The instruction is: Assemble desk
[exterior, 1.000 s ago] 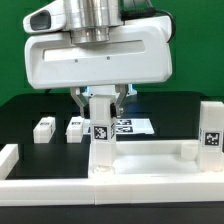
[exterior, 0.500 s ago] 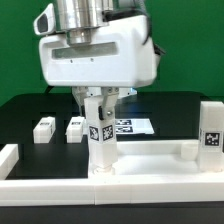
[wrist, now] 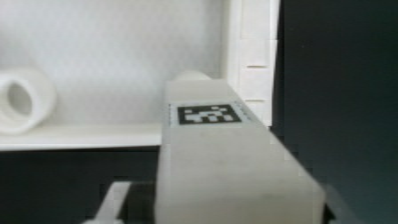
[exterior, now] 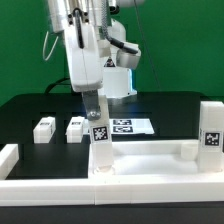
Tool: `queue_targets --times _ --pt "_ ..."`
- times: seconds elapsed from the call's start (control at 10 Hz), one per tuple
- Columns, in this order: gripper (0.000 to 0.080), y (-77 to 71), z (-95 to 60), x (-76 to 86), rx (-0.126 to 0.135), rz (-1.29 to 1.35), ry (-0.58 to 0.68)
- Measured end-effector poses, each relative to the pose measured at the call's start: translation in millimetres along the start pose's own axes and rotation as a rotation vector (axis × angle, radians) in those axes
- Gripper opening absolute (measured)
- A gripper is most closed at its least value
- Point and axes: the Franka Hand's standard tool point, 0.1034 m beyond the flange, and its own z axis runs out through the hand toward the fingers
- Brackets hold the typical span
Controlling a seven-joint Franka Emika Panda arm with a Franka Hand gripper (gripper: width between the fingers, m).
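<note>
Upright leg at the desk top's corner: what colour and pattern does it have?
White leg with a black-and-white square tag; the exterior view shows it best.

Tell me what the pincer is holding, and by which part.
A desk leg, upright on the desk top, gripped by the pincer at its upper end.

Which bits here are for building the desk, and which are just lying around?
For the desk: desk top; held leg in the gripper; upright leg at the exterior view's right; two loose legs.

Just lying about: marker board; border rail.
</note>
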Motion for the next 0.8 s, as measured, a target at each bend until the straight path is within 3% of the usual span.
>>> queue_targets --times 0.1,0.3,0.5,0.8 --pt "0.0298 0.3 0.8 -0.5 -0.001 -0.030 0.000" --pt "0.0607 0.2 1.5 -6.4 -0.022 -0.304 0.026" --pt "0.0641 2.1 2.5 -12.8 -0.056 -0.648 0.030" --pt "0.0647 2.5 3.0 -11.4 -0.059 -0.827 0.025"
